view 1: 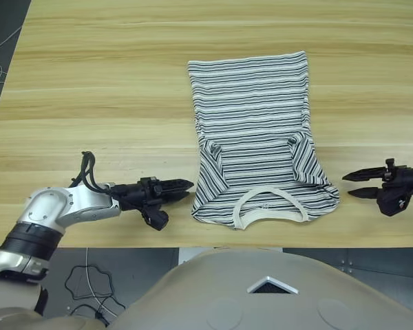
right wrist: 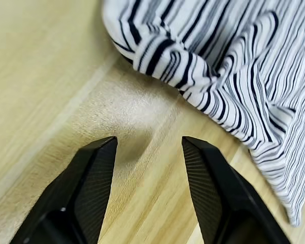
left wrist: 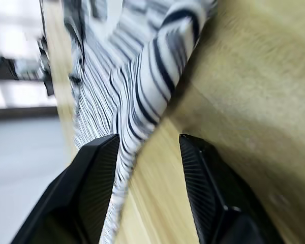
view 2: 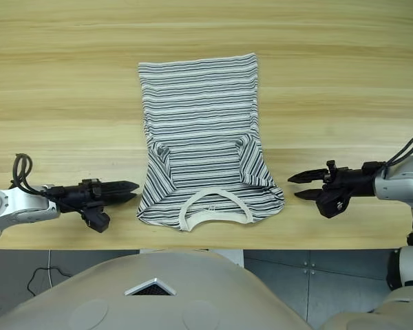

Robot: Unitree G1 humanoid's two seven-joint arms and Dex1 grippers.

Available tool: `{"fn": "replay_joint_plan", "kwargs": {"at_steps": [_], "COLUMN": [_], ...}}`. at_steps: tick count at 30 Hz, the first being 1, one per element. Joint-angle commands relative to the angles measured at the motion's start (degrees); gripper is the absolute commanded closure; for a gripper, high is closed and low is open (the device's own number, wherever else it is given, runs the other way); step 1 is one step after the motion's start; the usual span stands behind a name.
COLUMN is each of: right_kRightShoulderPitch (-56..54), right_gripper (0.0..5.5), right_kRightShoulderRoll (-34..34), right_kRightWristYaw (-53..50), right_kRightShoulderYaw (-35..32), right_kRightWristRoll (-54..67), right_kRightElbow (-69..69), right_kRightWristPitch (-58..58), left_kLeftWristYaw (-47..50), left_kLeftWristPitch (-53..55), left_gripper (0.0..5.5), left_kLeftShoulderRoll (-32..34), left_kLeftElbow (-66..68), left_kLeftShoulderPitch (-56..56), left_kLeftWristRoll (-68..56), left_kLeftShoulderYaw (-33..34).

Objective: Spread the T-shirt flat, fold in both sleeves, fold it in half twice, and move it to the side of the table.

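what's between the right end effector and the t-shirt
Just bare wood table. The right wrist view shows that stretch between the open right end effector and the T-shirt edge, which it doesn't touch.

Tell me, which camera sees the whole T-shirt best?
The right eye view: the whole T-shirt lies mid-picture, every edge in sight. The left eye view shows it whole too, farther right. Each wrist view catches a striped edge close up.
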Motion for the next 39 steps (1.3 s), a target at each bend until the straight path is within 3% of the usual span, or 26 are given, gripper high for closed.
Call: {"fn": "replay_joint_plan", "kwargs": {"at_steps": [1,7,15,17,22,26,32,36,39], "right_kRightShoulderPitch": [-2.71,-5.91,-5.5,-5.67,-9.77,-13.11,-16.66,-18.47,-19.14], "right_gripper": [3.13,3.13,3.13,3.13,3.13,3.13,3.13,4.02,4.22], "right_kRightShoulderRoll": [0.15,5.35,3.82,2.87,2.29,4.98,8.51,9.72,10.09], "right_kRightWristYaw": [-11.43,-30.55,-53.13,-61.76,-95.32,-111.37,-120.71,-123.21,-123.22], "right_kRightShoulderYaw": [3.94,5.73,15.67,19.68,37.01,49.47,60.29,65.33,68.09], "right_kRightWristRoll": [-12.49,-26.5,-41.19,-45.65,-61.67,-68.15,-68.14,-67.6,-66.57], "right_kRightElbow": [-2.9,-3.86,-9.06,-11.55,-13.6,-7.26,-0.4,1.78,2.38], "right_kRightWristPitch": [-0.37,0.85,1.87,3.53,18.92,27.87,33.16,35.15,34.95], "left_kLeftWristYaw": [10.68,20.52,27.66,30.67,37.75,41.1,39.98,37.79,35.4], "left_kLeftWristPitch": [-0.46,3.62,8.58,9.53,11.93,13.34,13.64,13.59,12.73], "left_gripper": [3.29,3.29,3.29,3.29,3.29,3.29,3.29,3.77,4.03], "left_kLeftShoulderRoll": [-0.54,-2.91,-3.65,-3.85,-4.28,-4.96,-6.63,-7.2,-7.4], "left_kLeftElbow": [2.92,4.65,6.97,7.54,8.59,9.73,11.7,12.91,14.1], "left_kLeftShoulderPitch": [-1.53,-6.33,-8.11,-8.95,-10.79,-12.22,-14.38,-15.26,-15.96], "left_kLeftWristRoll": [14.99,20.6,22.63,23.6,25.47,26.69,25.79,24.4,23.11], "left_kLeftShoulderYaw": [-8.36,-15.13,-21.69,-23.18,-26.09,-28.89,-32.32,-33.14,-33.72]}}
